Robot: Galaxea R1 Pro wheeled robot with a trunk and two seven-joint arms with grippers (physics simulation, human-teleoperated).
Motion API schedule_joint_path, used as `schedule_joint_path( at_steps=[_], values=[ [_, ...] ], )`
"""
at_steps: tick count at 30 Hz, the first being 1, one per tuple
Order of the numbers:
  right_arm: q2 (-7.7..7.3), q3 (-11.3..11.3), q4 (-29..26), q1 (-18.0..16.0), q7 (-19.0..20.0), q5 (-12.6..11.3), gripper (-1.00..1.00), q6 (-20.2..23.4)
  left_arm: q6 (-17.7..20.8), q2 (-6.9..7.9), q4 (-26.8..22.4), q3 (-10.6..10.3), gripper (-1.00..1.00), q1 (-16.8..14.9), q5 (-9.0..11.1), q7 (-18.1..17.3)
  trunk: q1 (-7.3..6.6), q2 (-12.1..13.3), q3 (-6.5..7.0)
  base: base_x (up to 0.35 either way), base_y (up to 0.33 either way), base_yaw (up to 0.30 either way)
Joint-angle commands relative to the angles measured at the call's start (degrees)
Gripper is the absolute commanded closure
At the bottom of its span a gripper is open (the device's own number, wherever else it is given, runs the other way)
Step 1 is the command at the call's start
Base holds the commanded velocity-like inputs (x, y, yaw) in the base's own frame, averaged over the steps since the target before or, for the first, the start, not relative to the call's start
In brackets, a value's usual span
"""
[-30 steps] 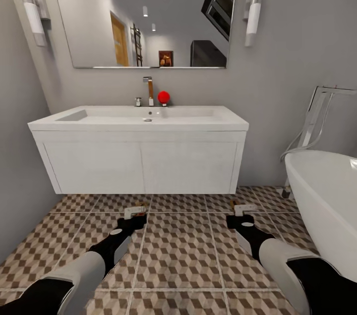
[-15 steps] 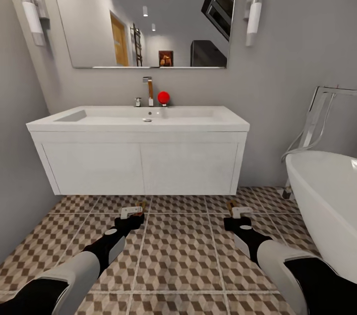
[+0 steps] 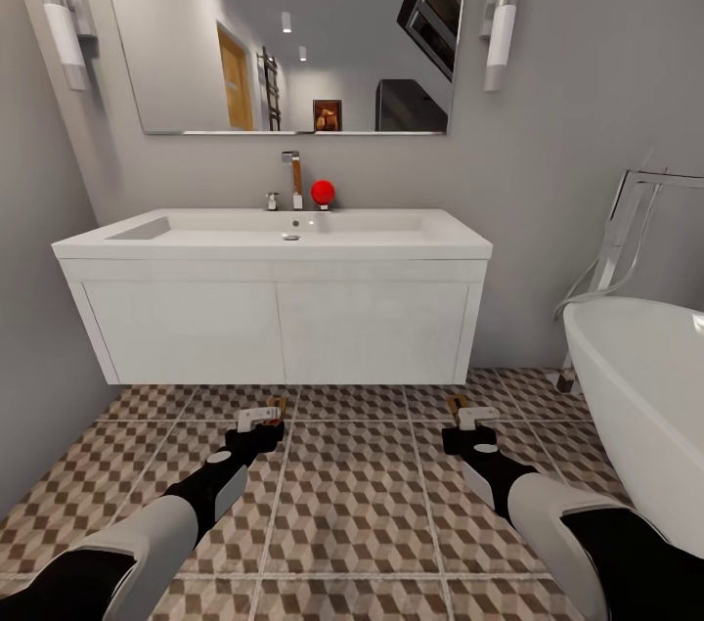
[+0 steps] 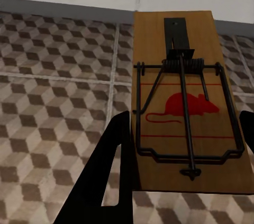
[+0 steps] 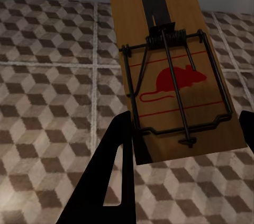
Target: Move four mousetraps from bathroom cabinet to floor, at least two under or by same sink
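Below the long white rectangular sink (image 3: 284, 232) on its white two-door vanity (image 3: 279, 318), the head view shows both arms extended low over the brown, beige and cream cube-patterned bathroom floor (image 3: 362, 513). The left gripper (image 3: 256, 429) carries a small brown wooden mousetrap with a red mouse print on top (image 3: 264, 414); the right gripper (image 3: 469, 432) carries a second such trap (image 3: 469, 414). A white oval bathtub (image 3: 645, 396) stands on the right side. Compared with one second ago, both grippers have advanced slightly toward the vanity's front edge and then steadied; over the last half second almost nothing has moved. Judgement: the approach is ending and release is the next step.

Left wrist view: the flat wooden mousetrap with black wire spring and red mouse print (image 4: 182, 107) sits between the black fingers (image 4: 106, 176), jaws pinching its edges, above tiles near the vanity's base.

Right wrist view: the second printed wooden mousetrap (image 5: 174, 81), slightly skewed, is likewise pinched between the black fingers (image 5: 108, 176) over tiled floor.

Placed here, both traps would lie next to the same sink.
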Motion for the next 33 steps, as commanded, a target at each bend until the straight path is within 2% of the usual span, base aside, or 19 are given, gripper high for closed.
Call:
schedule_joint_path(
  at_steps=[1,33],
  values=[
    [0.03,0.45,0.11,-0.05,-0.21,-0.16,1.00,-0.20,-0.22,0.03,0.09,-0.47,1.00,-0.04,0.63,0.16,-0.01,-0.02,-0.06,0.000,0.000,0.000],
    [-0.31,0.45,0.11,-0.05,-0.21,0.19,1.00,-0.20,-0.69,0.51,0.85,-0.33,1.00,-0.04,0.77,0.13,0.79,-0.44,-6.92,0.000,0.000,0.000]
  ],
)
